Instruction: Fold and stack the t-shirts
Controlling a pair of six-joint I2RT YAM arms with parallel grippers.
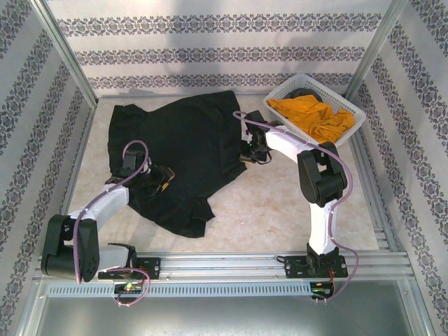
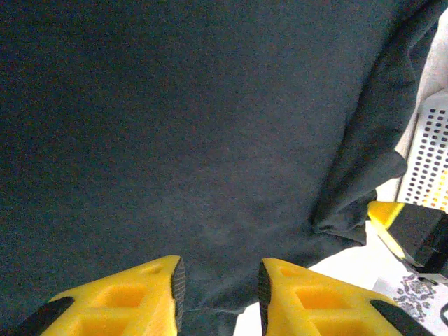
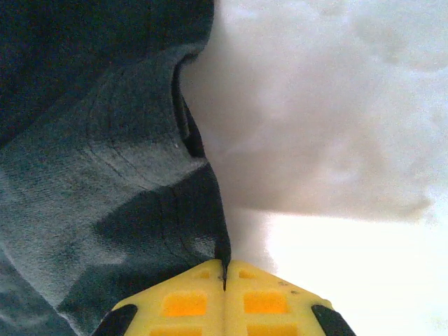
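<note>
The black t-shirt [image 1: 189, 133] lies spread over the middle and left of the table, rumpled at its lower hem. My left gripper [image 1: 159, 180] rests low over its lower left part. In the left wrist view its yellow fingers [image 2: 154, 294] stand apart around the left gripper [image 2: 220, 269], with flat black cloth [image 2: 175, 140] under the gap. My right gripper [image 1: 248, 152] is at the shirt's right edge. In the right wrist view the right gripper [image 3: 224, 264] is shut, pinching a fold of the black cloth [image 3: 105, 189]. The mustard-orange t-shirt [image 1: 311, 115] lies bunched in the basket.
The white lattice basket [image 1: 350, 129] stands at the back right, close behind the right arm; its wall [image 2: 430, 161] also appears in the left wrist view. Patterned walls with metal posts enclose the table. Bare tabletop [image 1: 266, 203] lies between the two arms.
</note>
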